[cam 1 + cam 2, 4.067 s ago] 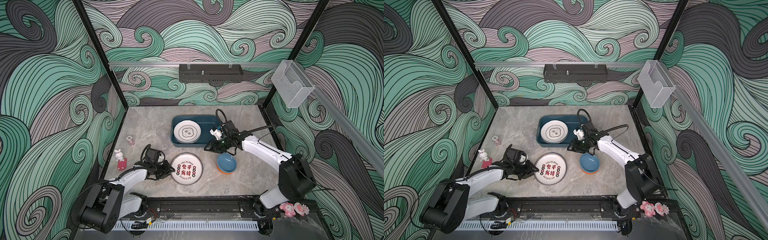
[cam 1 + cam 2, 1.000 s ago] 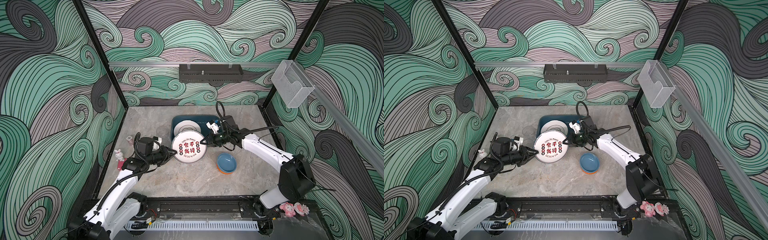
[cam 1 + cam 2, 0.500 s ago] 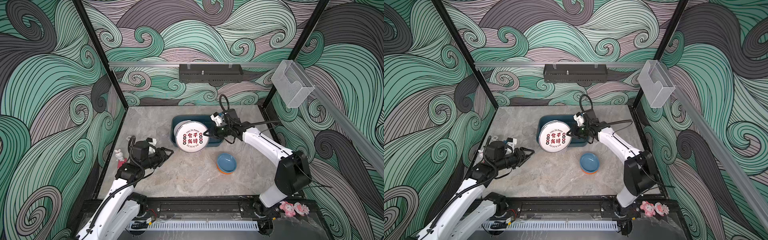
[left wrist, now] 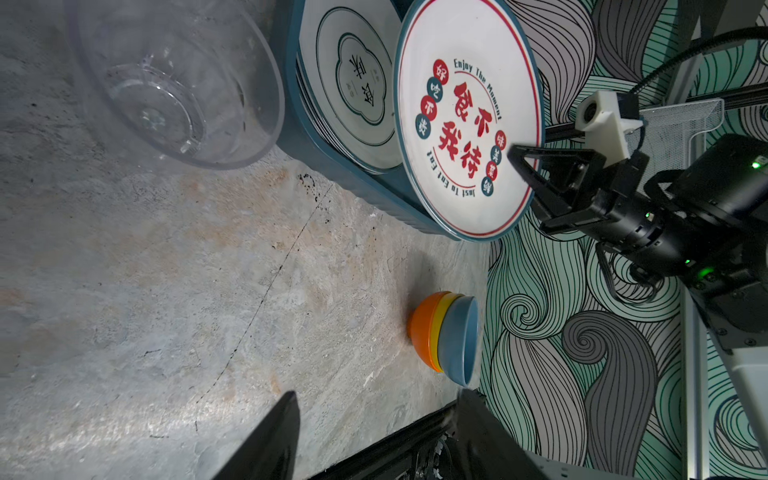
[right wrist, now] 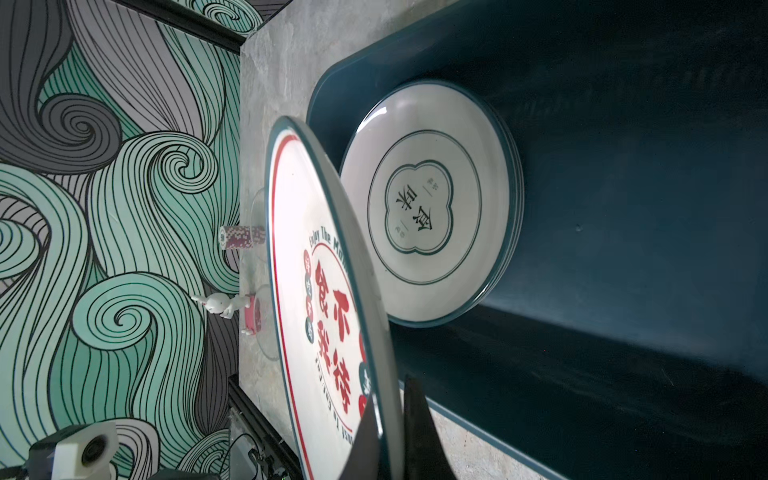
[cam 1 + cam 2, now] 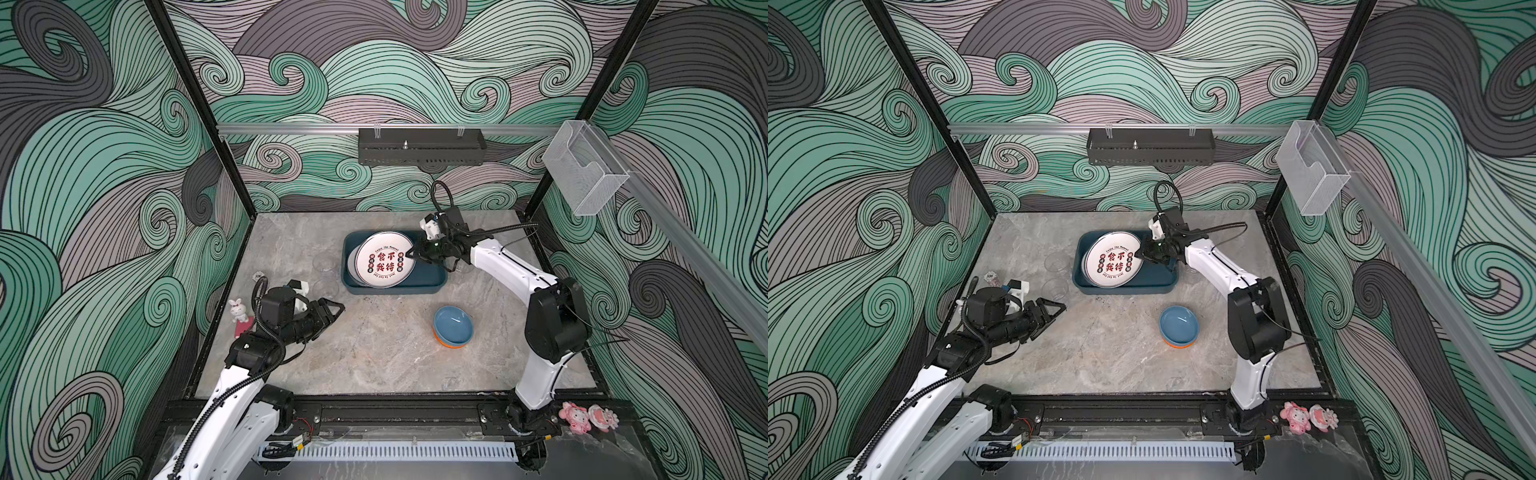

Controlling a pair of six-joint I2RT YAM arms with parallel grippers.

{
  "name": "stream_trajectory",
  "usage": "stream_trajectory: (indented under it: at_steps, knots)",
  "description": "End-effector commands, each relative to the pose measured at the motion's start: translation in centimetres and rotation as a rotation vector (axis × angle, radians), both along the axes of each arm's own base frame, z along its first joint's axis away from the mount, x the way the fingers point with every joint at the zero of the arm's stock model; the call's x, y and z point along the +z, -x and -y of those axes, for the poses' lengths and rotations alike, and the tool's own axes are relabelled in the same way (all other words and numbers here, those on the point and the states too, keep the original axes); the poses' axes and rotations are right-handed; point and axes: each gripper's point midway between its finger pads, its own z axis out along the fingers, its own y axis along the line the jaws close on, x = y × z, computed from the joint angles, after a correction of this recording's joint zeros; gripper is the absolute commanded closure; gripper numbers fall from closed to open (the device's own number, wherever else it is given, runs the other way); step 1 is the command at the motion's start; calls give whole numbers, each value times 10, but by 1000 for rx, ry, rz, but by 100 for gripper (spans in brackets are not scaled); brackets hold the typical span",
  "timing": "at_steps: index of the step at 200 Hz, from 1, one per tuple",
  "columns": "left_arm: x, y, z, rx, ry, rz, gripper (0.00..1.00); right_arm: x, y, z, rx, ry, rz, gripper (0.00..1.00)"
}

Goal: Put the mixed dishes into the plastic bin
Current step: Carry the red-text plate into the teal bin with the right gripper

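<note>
A white dark-rimmed plate (image 6: 384, 259) (image 6: 1113, 259) (image 4: 465, 124) printed with red characters hangs tilted over the teal plastic bin (image 6: 432, 282) (image 6: 1167, 286) (image 5: 623, 166). My right gripper (image 6: 409, 254) (image 6: 1136, 254) (image 5: 390, 395) is shut on its rim. A stack of plates lies flat in the bin. The stacked blue, yellow and orange bowls (image 6: 453, 326) (image 6: 1179, 324) (image 4: 449, 336) sit on the table in front of the bin. Two clear tumblers (image 6: 324, 262) (image 6: 326, 286) (image 4: 178, 83) stand left of the bin. My left gripper (image 6: 338, 309) (image 6: 1061, 309) (image 4: 378, 395) is open and empty, front left of the bin.
A white rabbit figurine (image 6: 237, 309) and a stack of chips (image 6: 258, 276) stand by the left wall. A black perforated tray (image 6: 419, 147) hangs on the back wall. A grey wire-mesh basket (image 6: 582, 174) hangs on the right rail.
My left gripper lifted the plate, then let go of it and opened. My right gripper took hold of the plate and moved it above the bin.
</note>
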Motion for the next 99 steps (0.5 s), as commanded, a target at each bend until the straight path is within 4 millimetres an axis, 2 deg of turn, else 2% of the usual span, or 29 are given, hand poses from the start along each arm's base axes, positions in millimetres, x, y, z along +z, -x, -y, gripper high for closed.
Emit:
stream_trajectory:
  at_steps: [1,53,99]
  knots:
    - [0,1,-5,16,-22,5,37,4,-18,-1,-39,3,20,100]
    - [-4,1,-6,19,-25,-8,38,-25,-40,-5,-89,28,-33,100]
    - [-7,1,-6,19,-23,-15,38,-38,-52,-9,-99,33,-49,100]
